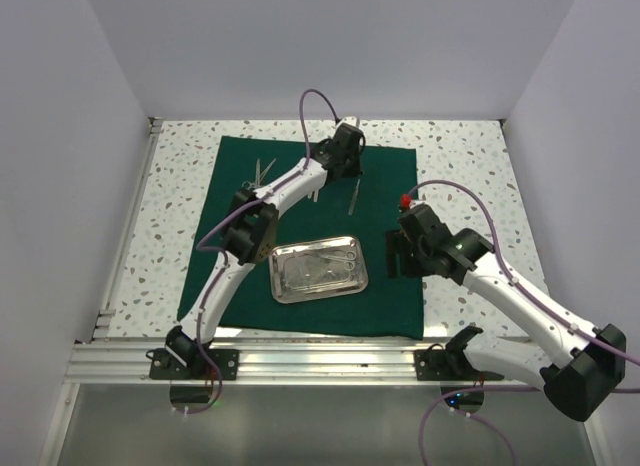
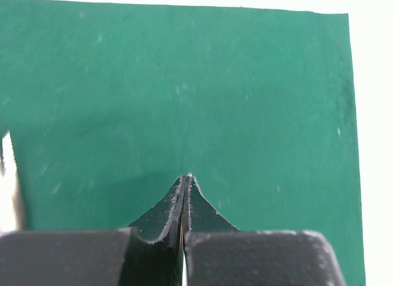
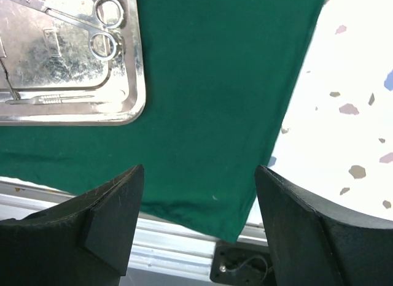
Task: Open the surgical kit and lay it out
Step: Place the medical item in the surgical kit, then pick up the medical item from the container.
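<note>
Left hand (image 2: 186,180) pressed together above the flat dark green cloth wrap (image 2: 184,83). Right hand (image 3: 199,172) spread and empty over the cloth's right edge, near the shiny rounded steel tray (image 3: 138,83), which holds silver ring-handled scissors (image 3: 98,28) and a slim flat tool (image 3: 55,99). A slim silver instrument (image 1: 352,194) lies on the cloth beyond the tray. Speckled white worktop (image 1: 470,156), white walls (image 1: 330,46).

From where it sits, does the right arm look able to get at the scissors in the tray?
Probably yes. The right gripper is open, over the cloth just beside the tray, and the scissors lie uncovered in it. The left arm is stretched toward the far side, not between them.
</note>
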Motion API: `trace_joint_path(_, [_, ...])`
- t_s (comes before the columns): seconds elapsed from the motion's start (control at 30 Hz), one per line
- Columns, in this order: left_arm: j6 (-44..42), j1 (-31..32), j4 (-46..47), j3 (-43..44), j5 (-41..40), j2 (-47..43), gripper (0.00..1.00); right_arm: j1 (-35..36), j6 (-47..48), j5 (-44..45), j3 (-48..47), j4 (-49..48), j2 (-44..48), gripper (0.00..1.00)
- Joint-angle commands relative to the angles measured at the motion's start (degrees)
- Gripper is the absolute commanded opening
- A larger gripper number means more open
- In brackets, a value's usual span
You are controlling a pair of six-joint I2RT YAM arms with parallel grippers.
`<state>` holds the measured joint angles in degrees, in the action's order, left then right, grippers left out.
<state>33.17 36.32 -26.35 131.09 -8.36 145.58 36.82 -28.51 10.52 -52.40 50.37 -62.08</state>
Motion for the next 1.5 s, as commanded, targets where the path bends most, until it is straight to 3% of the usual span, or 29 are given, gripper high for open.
trace_joint_path(0.0, [-1.0,-1.2,12.6,3.4,1.0,2.2,0.00,-0.2,-2.9,1.7,-0.2,3.1,3.0,0.77])
trace_joint_path(0.07, [0.1,-1.5,15.3,4.2,1.2,3.7,0.03,-0.1,-3.6,1.7,-0.5,3.2,3.4,0.77])
trace_joint_path(0.1, [0.4,-1.8,16.0,4.5,1.2,3.7,0.10,-0.2,-3.7,1.8,-0.9,2.9,3.4,0.76])
trace_joint_path(0.13, [0.6,-1.9,16.3,4.4,1.0,2.9,0.19,-0.1,-3.7,1.7,-1.0,2.7,3.1,0.77])
trace_joint_path(0.17, [0.3,-1.9,16.2,4.4,0.3,2.0,0.36,-0.1,-3.4,1.4,-1.2,2.4,2.6,0.77])
trace_joint_path(0.2, [-0.9,-1.9,15.8,3.6,0.2,-0.4,0.44,-0.1,-2.7,1.2,-1.7,1.4,2.1,0.77])
trace_joint_path(0.23, [-1.6,-1.9,14.9,3.0,0.0,-2.2,0.62,-0.2,-2.2,0.9,-2.0,1.0,0.9,0.77])
trace_joint_path(0.3, [-2.8,-1.9,11.0,-1.2,-0.2,-6.3,0.75,-0.2,-1.3,0.7,-3.2,-0.7,-0.7,0.77])
trace_joint_path(0.37, [-3.1,-1.8,6.1,-9.1,-0.4,-16.6,0.75,-0.2,0.5,0.8,-4.8,-2.5,-3.3,0.78])
trace_joint_path(0.47, [-2.4,-1.6,-0.9,-19.2,-1.9,-24.4,0.70,-0.2,1.3,0.6,-6.5,-4.5,-6.1,0.78])
trace_joint_path(0.5, [-1.7,-1.3,-2.6,-26.3,-2.6,-29.1,0.69,-0.2,1.7,0.3,-8.0,-5.5,-7.9,0.78])
trace_joint_path(0.67, [2.7,-0.6,-13.4,-47.0,-4.7,-39.7,0.64,-0.3,2.8,-1.7,-11.8,-8.8,-13.2,0.78])
trace_joint_path(0.8, [8.3,0.2,-13.6,-58.2,-2.5,-45.9,0.61,-0.3,4.6,-3.6,-14.3,-9.9,-17.5,0.78])
trace_joint_path(1.13, [12.0,2.0,-14.1,-61.6,-3.9,-44.1,0.60,-0.2,6.5,-4.3,-15.7,-8.4,-17.7,0.78])
trace_joint_path(1.47, [14.0,4.0,-16.5,-56.7,-7.1,-36.4,0.58,-0.2,6.9,-4.2,-12.6,-6.9,-14.2,0.78])
